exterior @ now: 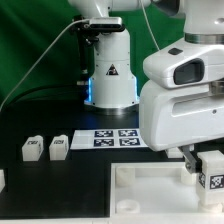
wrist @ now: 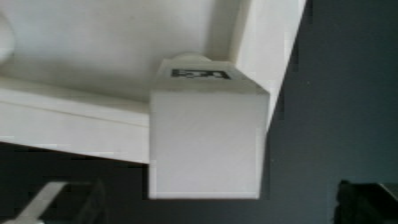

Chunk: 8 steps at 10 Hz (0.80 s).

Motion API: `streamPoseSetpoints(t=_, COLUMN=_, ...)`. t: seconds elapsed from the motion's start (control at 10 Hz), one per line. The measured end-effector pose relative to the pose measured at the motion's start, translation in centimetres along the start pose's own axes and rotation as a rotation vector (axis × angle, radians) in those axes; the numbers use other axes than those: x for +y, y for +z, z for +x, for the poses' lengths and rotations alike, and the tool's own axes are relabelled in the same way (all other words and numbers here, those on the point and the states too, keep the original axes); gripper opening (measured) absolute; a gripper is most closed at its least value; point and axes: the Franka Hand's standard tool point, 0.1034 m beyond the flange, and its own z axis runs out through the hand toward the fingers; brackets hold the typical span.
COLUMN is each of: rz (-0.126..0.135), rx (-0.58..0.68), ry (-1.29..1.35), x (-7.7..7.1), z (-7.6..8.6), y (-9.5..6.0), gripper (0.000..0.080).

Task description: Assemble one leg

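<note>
One leg [exterior: 212, 172], a small white post with a black-and-white tag on it, stands at the white panel's [exterior: 140, 192] corner at the exterior view's right. In the wrist view the leg [wrist: 210, 140] reaches up to the panel's corner [wrist: 107, 90], tag at its far end. My gripper [exterior: 199, 163] hangs right at this leg. In the wrist view the gripper [wrist: 210, 208] is open: its dark fingertips [wrist: 54, 205] stand wide on either side of the leg's near end, with gaps on both sides. Two more legs [exterior: 33, 149] [exterior: 58, 148] lie on the black table at the left.
The marker board [exterior: 112, 135] lies behind the panel, in front of the robot base [exterior: 108, 75]. Another white part [exterior: 2, 180] shows at the left edge. A cable hangs at the back left.
</note>
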Motion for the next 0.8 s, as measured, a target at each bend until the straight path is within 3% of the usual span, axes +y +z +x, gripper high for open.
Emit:
streamPoseSetpoints(t=0.6, rz=0.003, rx=0.011, ry=0.011, x=0.5, z=-0.6, y=1.2, gripper=0.0649)
streamPoseSetpoints(t=0.7, rz=0.003, rx=0.01, ry=0.011, x=0.5, z=-0.6, y=1.2, gripper=0.0513)
streamPoseSetpoints(t=0.8, rz=0.003, rx=0.01, ry=0.011, x=0.5, z=-0.6, y=1.2, gripper=0.0513)
